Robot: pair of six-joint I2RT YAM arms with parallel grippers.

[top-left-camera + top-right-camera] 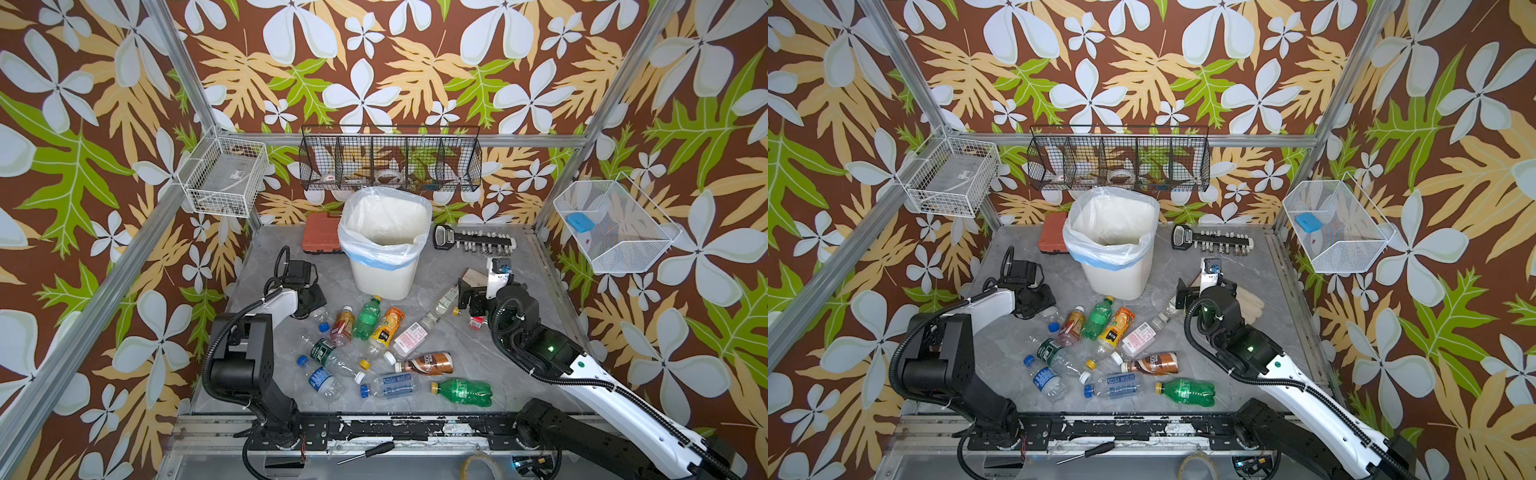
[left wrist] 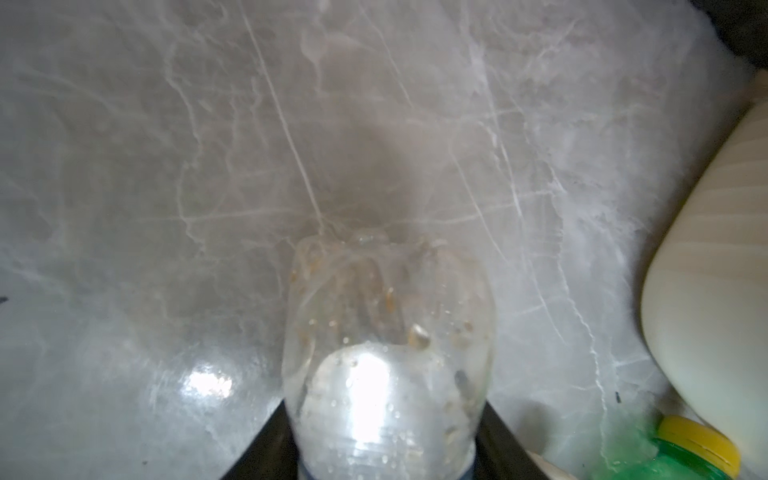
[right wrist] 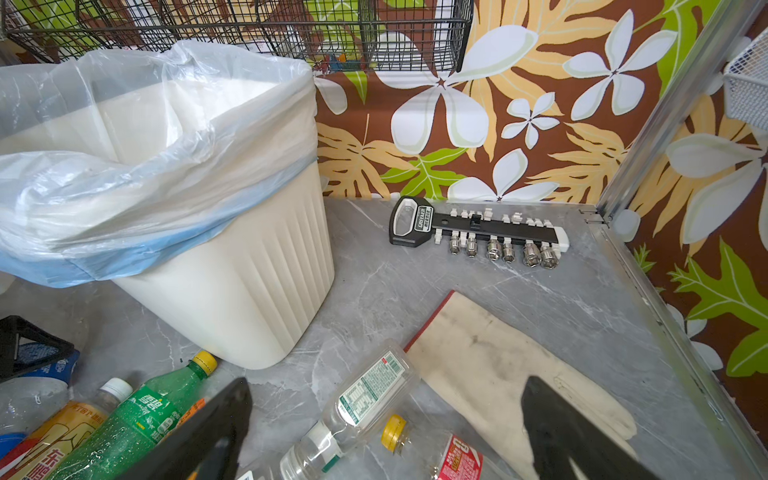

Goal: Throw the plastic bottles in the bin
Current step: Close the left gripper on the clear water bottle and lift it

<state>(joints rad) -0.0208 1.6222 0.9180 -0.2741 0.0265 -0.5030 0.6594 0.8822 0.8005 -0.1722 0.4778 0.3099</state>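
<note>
In both top views the left pincer (image 1: 309, 297) sits low over the tabletop (image 1: 457, 386) at the far-left edge of the bottle cluster. It is closed around a clear bottle (image 1: 320, 316) whose blue cap pokes out on the robot's side of the fingers. The bin (image 1: 380, 278) stands ahead of this pincer and toward the right arm's side, close by, its lined mouth well above the pincer. About a dozen other bottles lie on the tabletop to the pincer's right and behind it.

The right pincer (image 1: 1183, 297) hovers on the bin's other side, spread wide and holding nothing. Of the two arms, the left one carries the load.

In the left wrist view the clear bottle (image 2: 386, 332) fills the gap between the two black fingers (image 2: 257, 449), which press both its sides. Its long axis runs straight out from the pincer, base leading. The bin's ribbed wall (image 2: 706, 270) is just beside it, so I judge the coming move to be mostly upward, then across the rim. Whether the bottle is clear of the tabletop yet I cannot tell.

In the right wrist view the open right pincer (image 3: 386, 415) straddles a clear bottle with a white-and-green label (image 3: 365, 395), lying slantwise beside a beige glove (image 3: 498, 365).
</note>
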